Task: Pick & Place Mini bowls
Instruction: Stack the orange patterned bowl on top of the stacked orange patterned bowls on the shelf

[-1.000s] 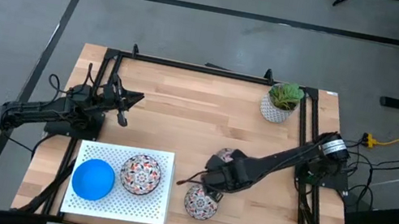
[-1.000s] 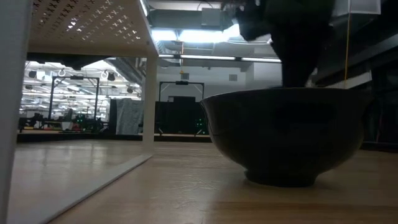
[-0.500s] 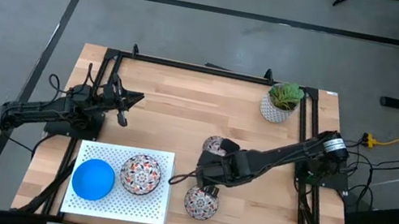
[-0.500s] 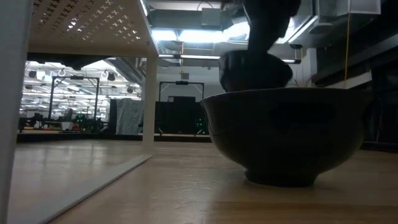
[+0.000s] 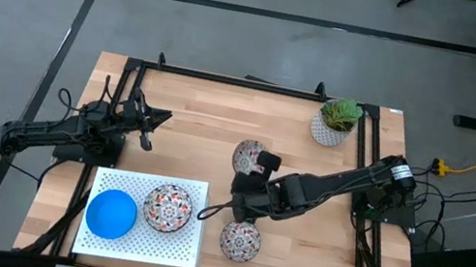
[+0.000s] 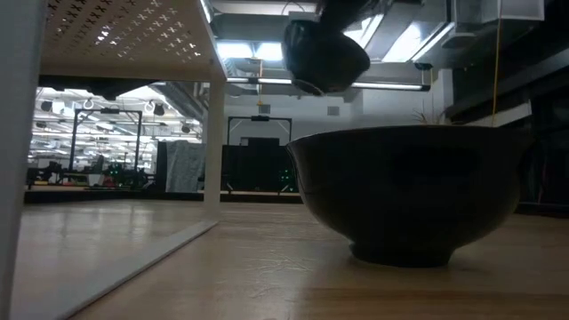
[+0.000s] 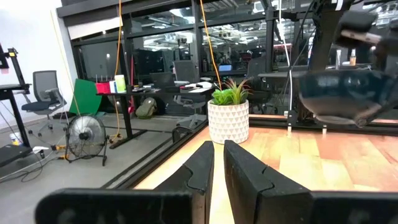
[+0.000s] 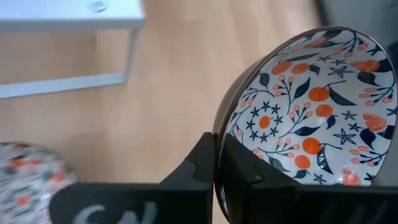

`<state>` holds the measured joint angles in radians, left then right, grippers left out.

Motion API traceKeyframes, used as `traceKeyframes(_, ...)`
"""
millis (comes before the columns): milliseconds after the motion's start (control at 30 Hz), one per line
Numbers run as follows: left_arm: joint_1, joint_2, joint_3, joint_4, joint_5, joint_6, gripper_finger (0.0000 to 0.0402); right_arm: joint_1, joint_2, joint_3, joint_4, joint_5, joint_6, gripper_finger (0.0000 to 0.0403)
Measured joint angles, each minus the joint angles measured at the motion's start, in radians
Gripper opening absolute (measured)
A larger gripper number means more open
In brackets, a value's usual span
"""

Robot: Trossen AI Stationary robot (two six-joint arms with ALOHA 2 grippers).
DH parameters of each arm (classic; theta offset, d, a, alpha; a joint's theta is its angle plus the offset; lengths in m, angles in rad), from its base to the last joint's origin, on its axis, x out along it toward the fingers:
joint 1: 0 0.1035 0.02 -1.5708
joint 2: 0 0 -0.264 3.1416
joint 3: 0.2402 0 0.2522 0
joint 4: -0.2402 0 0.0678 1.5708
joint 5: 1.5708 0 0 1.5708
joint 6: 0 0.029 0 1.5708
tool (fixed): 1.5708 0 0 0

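Right gripper [image 5: 250,177] mid-table, jaws clamped on rim of floral bowl [image 5: 247,156] — bowl lifted clear of table. Second floral bowl [image 5: 240,241] on wood just beside white tray [image 5: 187,252]; tray holds blue bowl [image 5: 112,213] and floral stack [image 5: 168,207]. Left gripper [image 5: 144,143] near table's left edge — fingers together, empty.

Blue bowl [image 5: 112,213]: plain bright blue, no pattern.
Floral bowl on the tray [image 5: 168,208]: white, dense red-and-dark floral pattern.
Floral bowl on the bench [image 5: 240,241]: same white ground and red-and-dark pattern.
Lifted bowl [image 8: 311,106]: white inside, orange fruits and buds, dark blue leaves and stars; dark outer wall.
Tray [image 5: 187,245]: white, dotted with fine perforations.
Bench [image 5: 211,119]: pale wood planks, black frame.
Plant pot [image 7: 228,122]: white, triangle relief; green leaves.
Right hand [image 8: 217,171]: black.
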<state>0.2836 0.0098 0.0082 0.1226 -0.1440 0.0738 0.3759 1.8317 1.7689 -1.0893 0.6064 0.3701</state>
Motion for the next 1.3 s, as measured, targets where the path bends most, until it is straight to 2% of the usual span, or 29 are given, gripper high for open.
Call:
traceKeyframes(333,0.000,0.000,0.000,0.000,0.000,0.000,0.0031,0.000,0.000,0.002,0.066,0.250,-0.161,0.0012)
traceKeyframes(567,0.000,0.000,0.000,0.000,0.000,0.000,0.0031,0.000,0.000,0.003,0.219,0.291,-0.357,0.0012)
traceKeyframes(867,0.000,0.000,0.000,0.000,0.000,0.000,0.0031,0.000,0.000,0.003,0.443,0.236,-0.631,0.0014)
traceKeyframes(1300,0.000,0.000,0.000,0.000,0.000,0.000,0.0031,0.000,0.000,0.003,0.710,-0.022,-1.008,0.0015)
